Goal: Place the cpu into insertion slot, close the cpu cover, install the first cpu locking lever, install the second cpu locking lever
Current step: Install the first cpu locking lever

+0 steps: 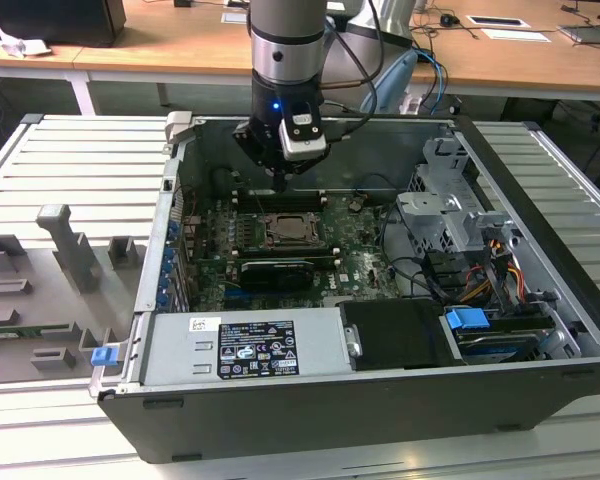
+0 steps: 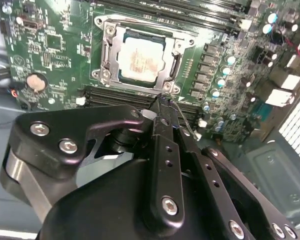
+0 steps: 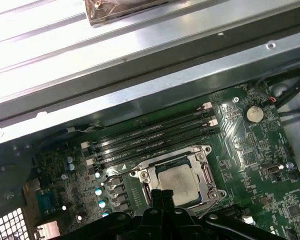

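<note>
The cpu (image 2: 139,60) is seated in the insertion slot (image 1: 288,232), pale metal top facing up. The cpu cover (image 2: 150,32) looks folded down flat around it, framing the chip through its cut-out. Whether the locking levers are latched cannot be told.

The gripper (image 2: 162,102) hangs above the insertion slot, just off the slot's edge on the memory-slot side. Its fingers (image 2: 165,150) are pressed together with nothing between them, and no contact with the cover is visible.

Handling, as a judgement:
- The chip is light, rigid and thin, with a smooth lid that could slip. Its underside contacts are fragile, so hold it by two opposite edges, never from below.
- The cover is thin stiff sheet metal on a hinge. Push on the frame border, not on the chip in the opening.
- The levers (thin wire springs, probably) would need pressing near their free ends.

The green motherboard (image 2: 50,50) surrounds the insertion slot, inside the open computer case (image 1: 380,400). The case rests on the ribbed bench (image 1: 70,160).
</note>
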Robot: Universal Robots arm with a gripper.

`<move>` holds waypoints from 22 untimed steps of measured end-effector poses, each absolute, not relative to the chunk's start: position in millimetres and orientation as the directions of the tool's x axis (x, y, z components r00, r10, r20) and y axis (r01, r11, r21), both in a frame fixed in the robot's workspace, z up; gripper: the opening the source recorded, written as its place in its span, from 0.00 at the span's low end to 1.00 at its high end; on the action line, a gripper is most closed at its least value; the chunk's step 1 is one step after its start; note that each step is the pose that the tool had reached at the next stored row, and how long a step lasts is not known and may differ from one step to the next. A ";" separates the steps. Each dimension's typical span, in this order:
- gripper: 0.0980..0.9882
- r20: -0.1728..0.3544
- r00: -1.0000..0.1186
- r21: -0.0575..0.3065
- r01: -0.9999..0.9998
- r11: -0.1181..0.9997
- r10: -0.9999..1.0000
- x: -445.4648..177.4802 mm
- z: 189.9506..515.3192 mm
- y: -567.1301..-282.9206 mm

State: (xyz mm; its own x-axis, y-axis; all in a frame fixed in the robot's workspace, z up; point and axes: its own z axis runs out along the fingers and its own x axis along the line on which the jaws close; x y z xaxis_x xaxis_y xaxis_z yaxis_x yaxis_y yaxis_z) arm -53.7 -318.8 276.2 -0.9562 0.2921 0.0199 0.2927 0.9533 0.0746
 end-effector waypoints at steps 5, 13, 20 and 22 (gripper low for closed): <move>0.01 0.020 -0.980 0.075 0.197 0.978 0.196 -53.7 276.1 -318.8; 0.01 0.018 -0.999 0.075 0.039 0.996 0.038 -53.7 275.7 -318.8; 0.01 0.004 -0.994 0.074 -0.107 0.991 -0.108 -53.7 274.7 -319.2; 0.01 0.003 -0.990 0.074 -0.138 0.988 -0.138 -53.7 274.6 -319.2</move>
State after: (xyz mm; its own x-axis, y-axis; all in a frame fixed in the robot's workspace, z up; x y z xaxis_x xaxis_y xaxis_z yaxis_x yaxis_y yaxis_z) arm -53.7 -319.2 274.6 -0.9904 -0.1383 0.0026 -0.1377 0.9877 0.0742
